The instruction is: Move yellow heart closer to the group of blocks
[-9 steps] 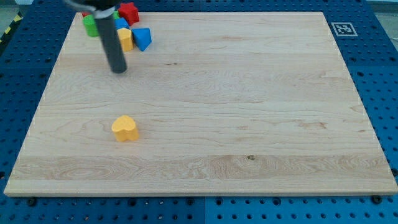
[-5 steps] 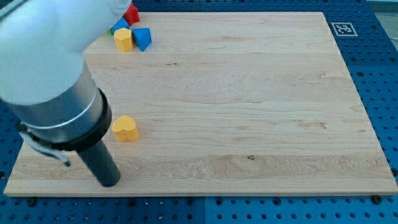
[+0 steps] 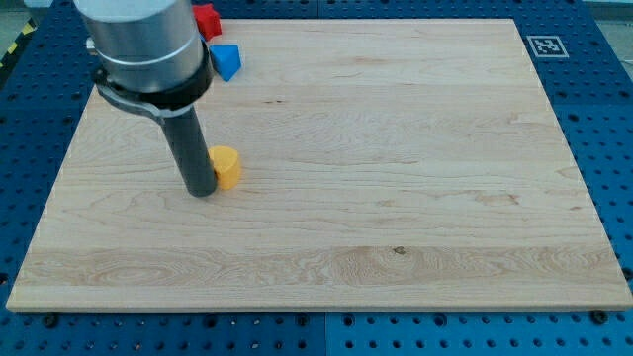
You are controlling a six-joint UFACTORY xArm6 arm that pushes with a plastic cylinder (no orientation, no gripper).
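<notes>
The yellow heart [image 3: 226,166] lies on the wooden board [image 3: 396,148], left of the middle. My tip [image 3: 201,191] stands right against the heart's lower left side. The group of blocks is at the view's top left; only a red block [image 3: 206,20] and a blue block [image 3: 226,60] show, the others are hidden behind the arm [image 3: 146,49].
A square marker tag [image 3: 544,45] sits on the blue table, just right of the board's top right corner. Blue perforated table [image 3: 613,119] surrounds the board on all sides.
My tip has swung from the board's lower left up to the heart. The heart has moved up and a little right, toward the group.
</notes>
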